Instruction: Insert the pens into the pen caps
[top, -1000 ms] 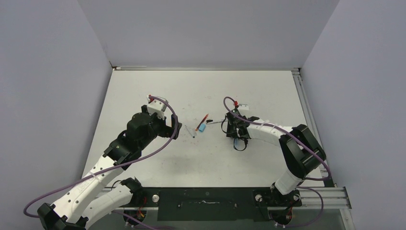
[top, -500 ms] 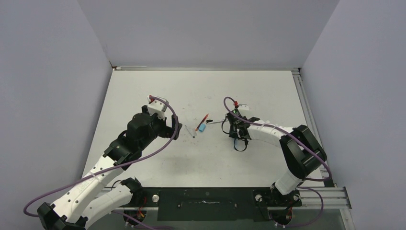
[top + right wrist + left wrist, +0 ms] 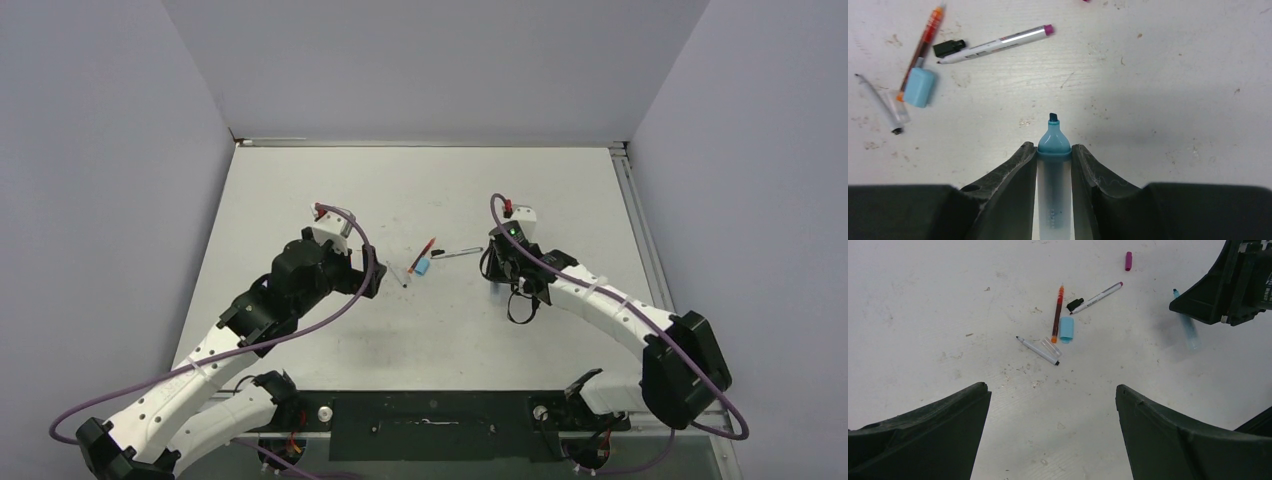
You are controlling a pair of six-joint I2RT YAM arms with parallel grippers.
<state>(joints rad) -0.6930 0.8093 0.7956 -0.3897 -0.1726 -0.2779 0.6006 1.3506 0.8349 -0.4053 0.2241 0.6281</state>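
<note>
My right gripper (image 3: 1054, 150) is shut on a blue pen (image 3: 1053, 185) with a translucent barrel; its teal tip sticks out past the fingertips, just above the table. To its left lie a light-blue pen cap (image 3: 919, 87), a red pen (image 3: 923, 44), a white pen with a magenta end (image 3: 998, 43), a small black cap (image 3: 949, 47) and a thin grey-white pen (image 3: 879, 104). My left gripper (image 3: 1052, 388) hangs open and empty above bare table, short of the same cluster: the light-blue cap (image 3: 1066, 329), the red pen (image 3: 1057, 314), the grey-white pen (image 3: 1038, 351).
A magenta cap (image 3: 1128, 260) lies beyond the cluster. A clear cap (image 3: 1051, 346) rests against the grey-white pen. The cluster (image 3: 423, 262) sits mid-table between both grippers. Grey walls close the table (image 3: 420, 180) at the back and sides.
My right jaws have closed on the blue pen. The right arm's elbow has swung out to the right and the gripper has risen. The left arm barely moved.
</note>
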